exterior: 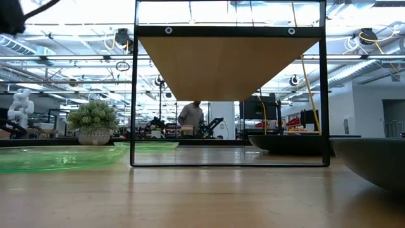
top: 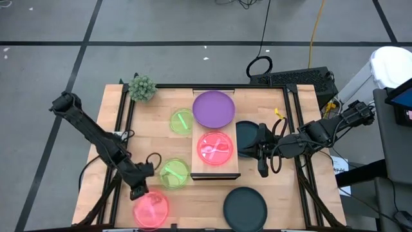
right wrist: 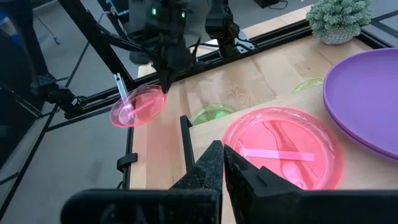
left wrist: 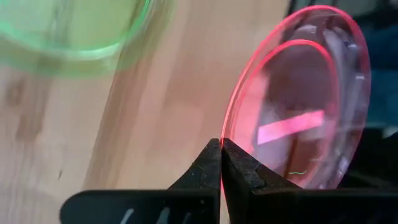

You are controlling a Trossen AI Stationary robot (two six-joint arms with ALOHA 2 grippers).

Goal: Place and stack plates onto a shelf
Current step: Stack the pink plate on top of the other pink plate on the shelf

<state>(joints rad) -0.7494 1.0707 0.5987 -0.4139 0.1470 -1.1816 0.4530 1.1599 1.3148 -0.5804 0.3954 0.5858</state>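
A translucent pink plate (top: 150, 208) hangs over the table's near left corner, with my left gripper (top: 138, 192) shut on it; it also shows in the right wrist view (right wrist: 137, 106). The light-wood shelf (top: 215, 169) carries a purple plate (top: 214, 108) at its far end and a pink plate (top: 214, 148) at its near end. Two green plates (top: 182, 121) (top: 174, 173) lie on the table left of the shelf. One dark teal plate (top: 245, 206) lies near the front edge, another (top: 244, 132) right of the shelf. My right gripper (top: 257, 154) hovers shut beside the shelf, holding nothing. My left gripper pinches the pink plate's rim (left wrist: 225, 155) between its two fingers, at the plate's far edge. The fingers slant down from the table's left. The plate juts out beyond the fingertips, tilted and lifted clear of the table (right wrist: 163, 93).
A small potted plant (top: 142, 87) stands at the table's far left corner. Black frame rails run along the table's left and right sides. Bare wood lies between the near green plate and the near teal plate.
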